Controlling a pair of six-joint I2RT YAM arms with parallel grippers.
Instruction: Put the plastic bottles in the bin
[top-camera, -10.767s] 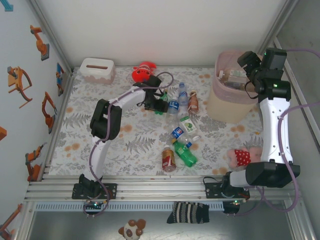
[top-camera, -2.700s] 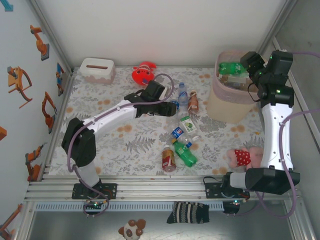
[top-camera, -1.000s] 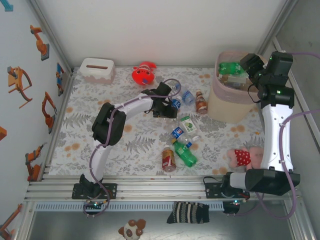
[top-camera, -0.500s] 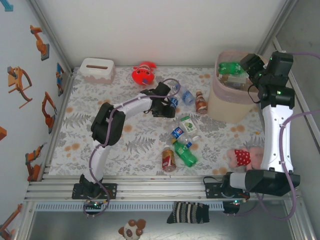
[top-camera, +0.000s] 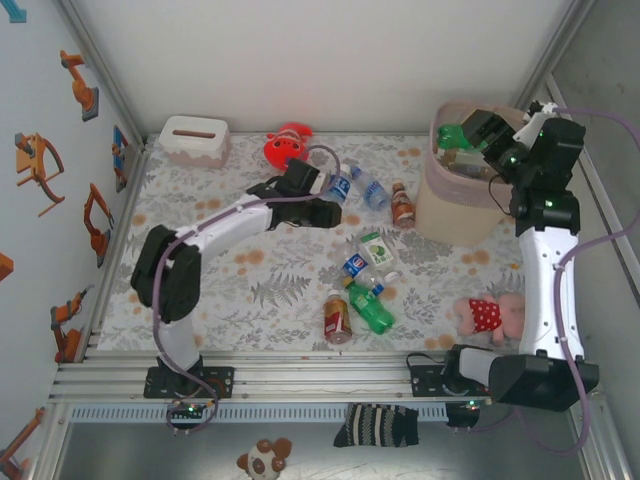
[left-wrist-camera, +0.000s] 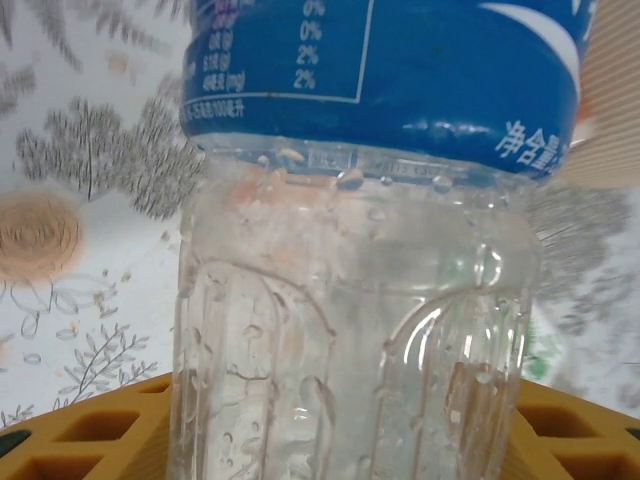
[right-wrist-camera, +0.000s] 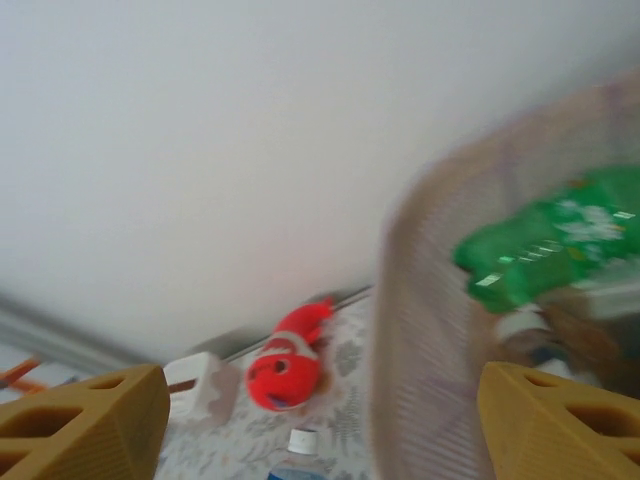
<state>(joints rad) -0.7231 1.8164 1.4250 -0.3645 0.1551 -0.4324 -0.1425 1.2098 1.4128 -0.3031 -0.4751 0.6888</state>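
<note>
Blue-labelled bottle (top-camera: 341, 186) moved with left gripper (top-camera: 328, 190) — bin (top-camera: 440, 215) holds green bottle (top-camera: 453, 136).

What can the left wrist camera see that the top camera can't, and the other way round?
Left wrist: droplets inside the clear bottle and tiny print on its blue label. Top: the white tissue box, the red plush toy and more bottles lying loose. Both: that same bottle, held in the left gripper, and the flowery table.

My left claw (left-wrist-camera: 338, 440) clamps a clear, blue-labelled bottle (left-wrist-camera: 360, 300); other bottles (top-camera: 362, 285) lie scattered on the bench (top-camera: 220, 265); a green one (right-wrist-camera: 550, 240), I think, lies in the pink bin (top-camera: 450, 215).
</note>
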